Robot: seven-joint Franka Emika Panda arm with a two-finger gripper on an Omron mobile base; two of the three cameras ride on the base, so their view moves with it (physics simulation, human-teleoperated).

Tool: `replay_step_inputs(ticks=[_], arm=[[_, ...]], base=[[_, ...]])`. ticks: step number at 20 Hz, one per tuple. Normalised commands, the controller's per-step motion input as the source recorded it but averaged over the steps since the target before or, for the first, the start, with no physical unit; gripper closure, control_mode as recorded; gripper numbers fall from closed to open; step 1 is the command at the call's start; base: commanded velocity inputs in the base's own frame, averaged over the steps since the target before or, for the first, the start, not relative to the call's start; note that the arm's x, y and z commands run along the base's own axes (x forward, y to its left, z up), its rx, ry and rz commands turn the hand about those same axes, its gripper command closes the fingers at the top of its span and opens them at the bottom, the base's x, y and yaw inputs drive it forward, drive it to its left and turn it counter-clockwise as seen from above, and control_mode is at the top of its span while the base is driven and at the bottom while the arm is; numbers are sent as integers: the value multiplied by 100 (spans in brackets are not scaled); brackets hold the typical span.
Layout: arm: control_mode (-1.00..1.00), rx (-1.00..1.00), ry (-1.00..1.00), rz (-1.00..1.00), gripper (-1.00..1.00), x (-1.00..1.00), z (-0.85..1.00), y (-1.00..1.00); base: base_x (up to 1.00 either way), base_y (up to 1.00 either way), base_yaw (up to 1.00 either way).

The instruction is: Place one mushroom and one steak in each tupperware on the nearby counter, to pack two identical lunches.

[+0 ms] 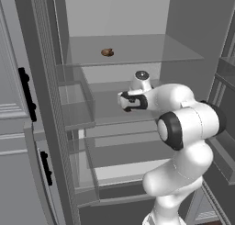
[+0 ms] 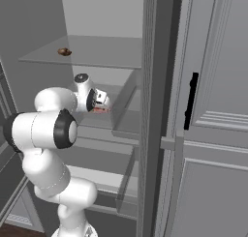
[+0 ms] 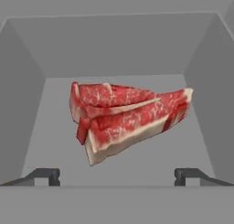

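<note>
The two-finger gripper [image 3: 117, 176] stands spread wide, holding nothing, its dark tips either side of the red, white-marbled raw steak slab [image 3: 128, 120] lying on a grey fridge shelf [image 3: 59, 127]. A small brown rounded mushroom [image 1: 107, 52] sits on the glass shelf [image 1: 151, 49] above.

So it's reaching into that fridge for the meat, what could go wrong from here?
The steak seems to be one slab with a pale bone strip through it, so the open gripper might not pinch it cleanly. The arm is also reaching between the fridge shelves, so lifting out carelessly could bump one. The mushroom lies on the shelf above and could be knocked if that happens.
</note>
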Motion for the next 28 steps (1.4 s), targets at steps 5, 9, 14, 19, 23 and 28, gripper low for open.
replay_step_inputs(ticks=[5,9,14,19,23,28], arm=[[-100,20,7,-11,-100,49,4,-70],[-100,22,16,-15,-100,7,-22,-34],[-100,6,14,-6,-100,22,-58,-1],[-100,0,0,0,-100,63,-22,0],[-100,0,0,0,-100,24,8,0],[-100,1,-3,0,-100,7,5,2]], base=[[0,0,0],[0,0,0],[0,0,0],[0,0,0],[0,0,0],[0,0,0]])
